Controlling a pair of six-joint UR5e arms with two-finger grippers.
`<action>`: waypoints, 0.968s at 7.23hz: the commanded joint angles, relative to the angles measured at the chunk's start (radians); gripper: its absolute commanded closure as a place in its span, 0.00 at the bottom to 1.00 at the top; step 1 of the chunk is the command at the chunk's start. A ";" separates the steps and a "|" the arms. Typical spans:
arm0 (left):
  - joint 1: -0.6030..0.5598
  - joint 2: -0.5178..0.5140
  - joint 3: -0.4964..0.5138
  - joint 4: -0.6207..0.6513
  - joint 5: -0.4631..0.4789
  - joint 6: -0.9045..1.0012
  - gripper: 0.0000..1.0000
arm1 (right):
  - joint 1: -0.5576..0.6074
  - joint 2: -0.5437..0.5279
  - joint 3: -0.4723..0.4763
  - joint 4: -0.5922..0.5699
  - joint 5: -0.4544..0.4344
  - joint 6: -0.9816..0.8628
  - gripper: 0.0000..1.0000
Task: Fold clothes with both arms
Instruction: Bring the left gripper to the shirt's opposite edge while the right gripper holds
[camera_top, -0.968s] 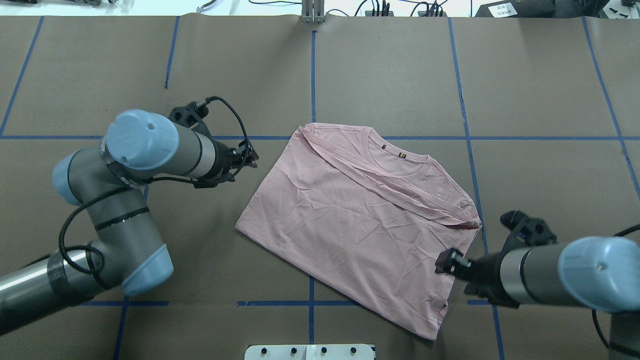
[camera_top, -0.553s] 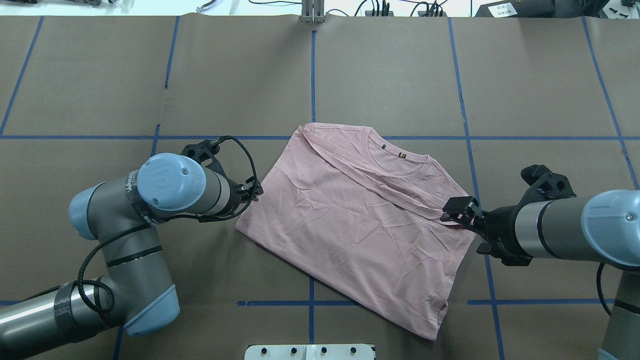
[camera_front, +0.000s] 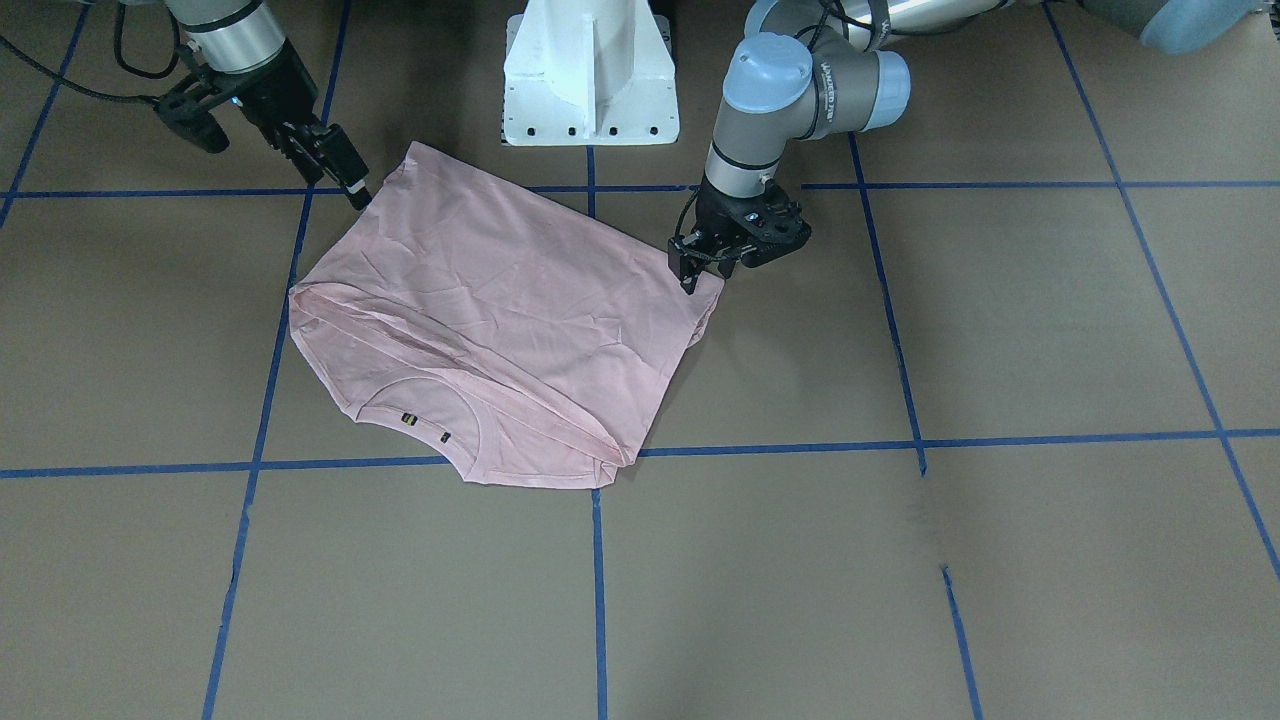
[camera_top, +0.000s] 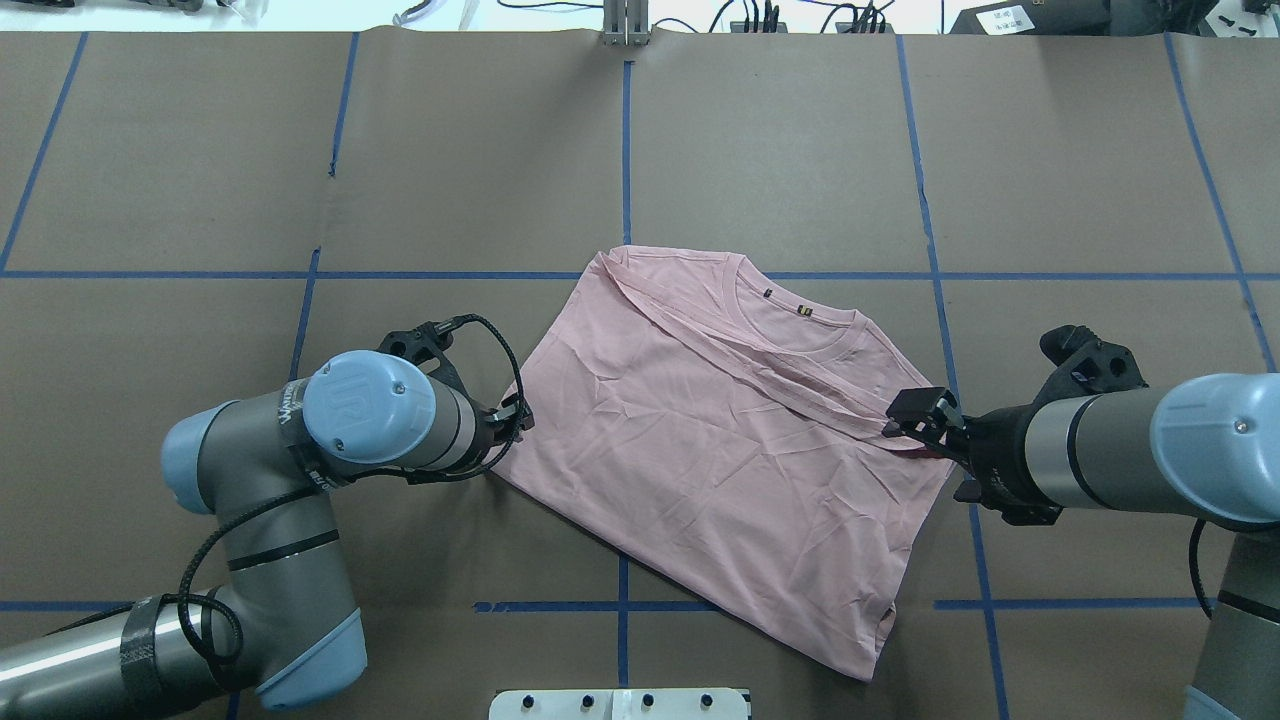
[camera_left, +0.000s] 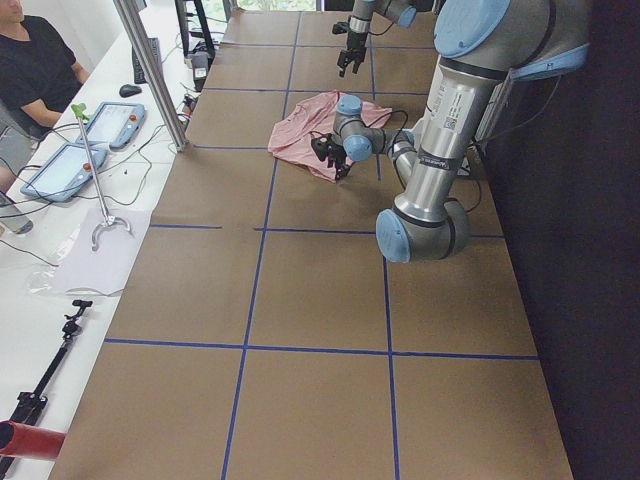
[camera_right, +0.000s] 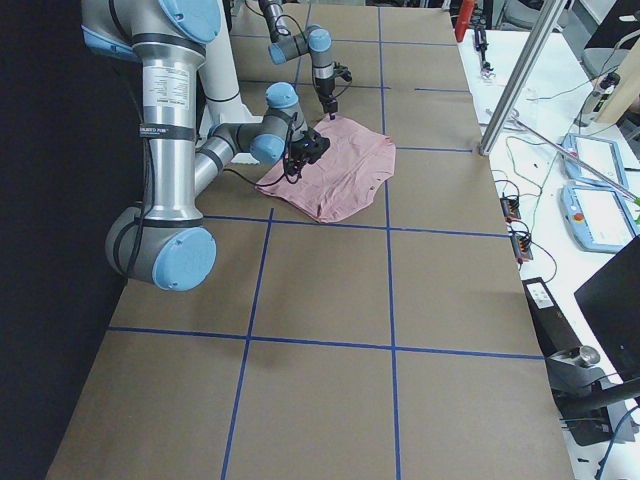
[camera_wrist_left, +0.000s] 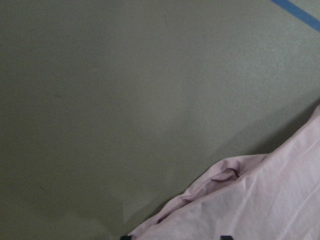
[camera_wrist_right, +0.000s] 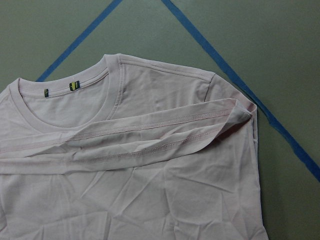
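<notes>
The pale pink T-shirt (camera_top: 700, 450) is lying partly folded on the table (camera_top: 800, 150), and more folds are probably waiting, while the left gripper (camera_front: 693, 278), jaws apart, is standing over one corner and the right gripper (camera_top: 905, 425), wide open, is reaching the opposite one.

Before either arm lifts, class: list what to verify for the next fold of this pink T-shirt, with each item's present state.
1. T-shirt lying flat on the table: ok.
2. Left gripper down at the shirt's corner: ok.
3. Left fingers shut on cloth: not ok, apart in the wrist view.
4. Right gripper by the shirt's edge: ok.
5. Right fingers' grip: not ok, wide open.
</notes>
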 joint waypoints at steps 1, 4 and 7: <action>0.007 0.001 0.001 0.019 0.000 -0.005 0.35 | 0.000 0.002 -0.001 0.001 0.000 0.000 0.00; 0.008 0.000 0.019 0.020 0.000 -0.005 0.41 | 0.002 0.002 -0.001 0.000 0.000 0.000 0.00; 0.008 -0.003 0.013 0.051 0.000 -0.011 1.00 | 0.000 0.002 -0.001 0.001 0.000 0.000 0.00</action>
